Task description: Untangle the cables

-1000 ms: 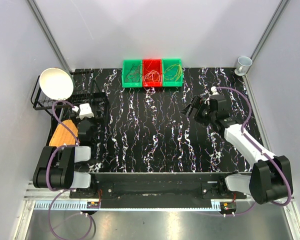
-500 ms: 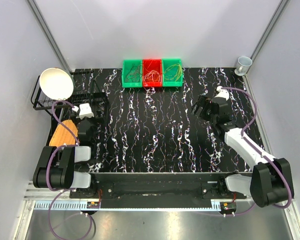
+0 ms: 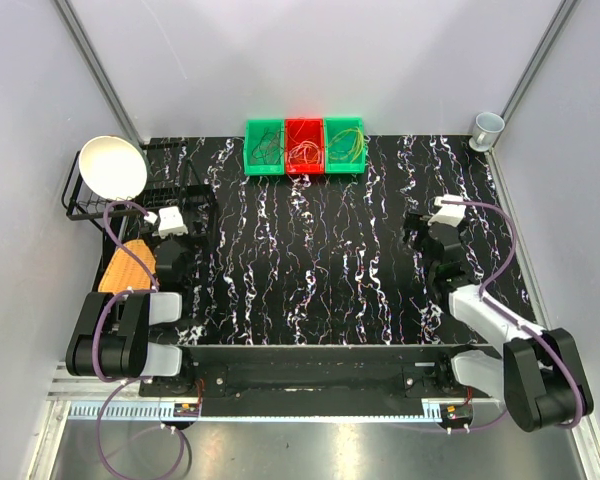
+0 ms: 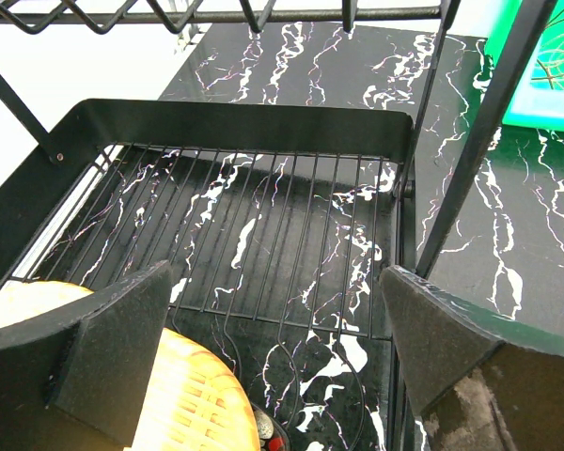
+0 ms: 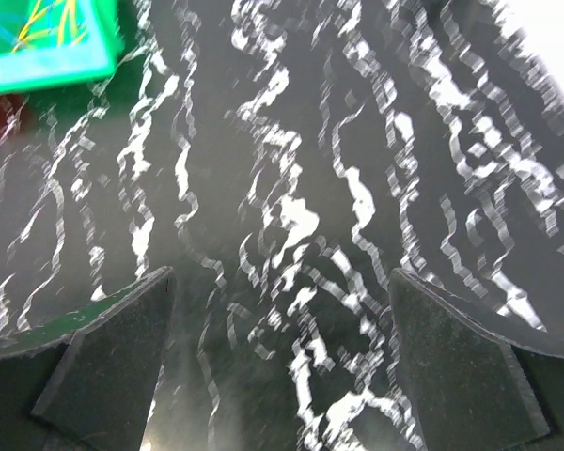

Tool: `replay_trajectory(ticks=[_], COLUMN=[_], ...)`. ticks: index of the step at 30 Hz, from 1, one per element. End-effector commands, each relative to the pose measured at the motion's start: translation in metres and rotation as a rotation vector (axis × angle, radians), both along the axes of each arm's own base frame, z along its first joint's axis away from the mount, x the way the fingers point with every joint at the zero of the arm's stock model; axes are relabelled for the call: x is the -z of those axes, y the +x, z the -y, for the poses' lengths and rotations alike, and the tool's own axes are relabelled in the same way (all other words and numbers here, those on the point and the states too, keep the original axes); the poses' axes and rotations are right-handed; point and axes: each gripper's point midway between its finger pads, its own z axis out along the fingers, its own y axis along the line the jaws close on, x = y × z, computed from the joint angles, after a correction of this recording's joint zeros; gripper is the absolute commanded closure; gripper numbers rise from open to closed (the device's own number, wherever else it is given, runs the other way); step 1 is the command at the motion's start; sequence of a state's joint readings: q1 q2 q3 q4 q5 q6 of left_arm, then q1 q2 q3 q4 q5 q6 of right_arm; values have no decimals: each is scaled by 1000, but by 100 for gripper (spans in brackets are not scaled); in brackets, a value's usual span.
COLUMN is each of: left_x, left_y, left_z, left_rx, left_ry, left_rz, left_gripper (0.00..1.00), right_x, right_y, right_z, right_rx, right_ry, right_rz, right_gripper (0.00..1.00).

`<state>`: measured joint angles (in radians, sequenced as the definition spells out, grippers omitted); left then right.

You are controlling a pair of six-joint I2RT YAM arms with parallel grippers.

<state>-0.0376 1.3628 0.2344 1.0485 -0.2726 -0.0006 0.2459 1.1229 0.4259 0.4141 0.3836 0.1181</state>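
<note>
The left hand (image 4: 277, 310) and right hand (image 5: 280, 301) stand apart, empty; cables (image 3: 305, 152) in the bins (image 3: 265, 171) are too fine to separate.

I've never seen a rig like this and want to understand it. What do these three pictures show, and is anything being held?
These are two robot arms bolted to the near edge of a black marbled table. The wide picture looks down from above, with the left arm on the left and the right arm on the right. The other two come from a camera on each wrist; the dark wedges at their bottom corners are that arm's own jaws. At the far edge sit three bins holding thin coloured cables. On the left are a black wire rack carrying a white bowl, and an orange woven item; a cup stands in the far right corner. Both pairs of jaws are open and hold nothing.
</note>
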Motion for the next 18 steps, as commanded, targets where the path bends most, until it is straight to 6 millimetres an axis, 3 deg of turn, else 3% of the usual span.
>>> replay_trajectory(ticks=[1,5,7,10,13,14,15,17,18], left_x=[-11,-11,-11,-11,-11,-11,-11,-10,-11], left_y=[5,5,5,5,5,5,5,5,5], left_z=[17,16,17,16,16,16,16,16,17], left_rx=[80,80,80,79,79,80,80,80,82], left_ry=[-27,-27,-27,-25,-27,-27,-27,-27,-27], left_rz=[58,56,58,57,56,58,56,55,56], left_gripper=[1,1,1,1,1,1,1,1,1], right_x=[-17,4,0,11,13,24,17,26,42], right_y=[12,19,27,39,44,45,48,48,42], right_z=[27,37,39,40,53,56,66,62,62], right_rx=[93,117,115,72,84,84,108,77,75], right_ry=[-93,-78,-78,-77,-71,-60,-43,-17,-20], right_rz=[127,151,173,107,110,101,166,187,102], right_gripper=[0,0,0,0,0,0,0,0,0])
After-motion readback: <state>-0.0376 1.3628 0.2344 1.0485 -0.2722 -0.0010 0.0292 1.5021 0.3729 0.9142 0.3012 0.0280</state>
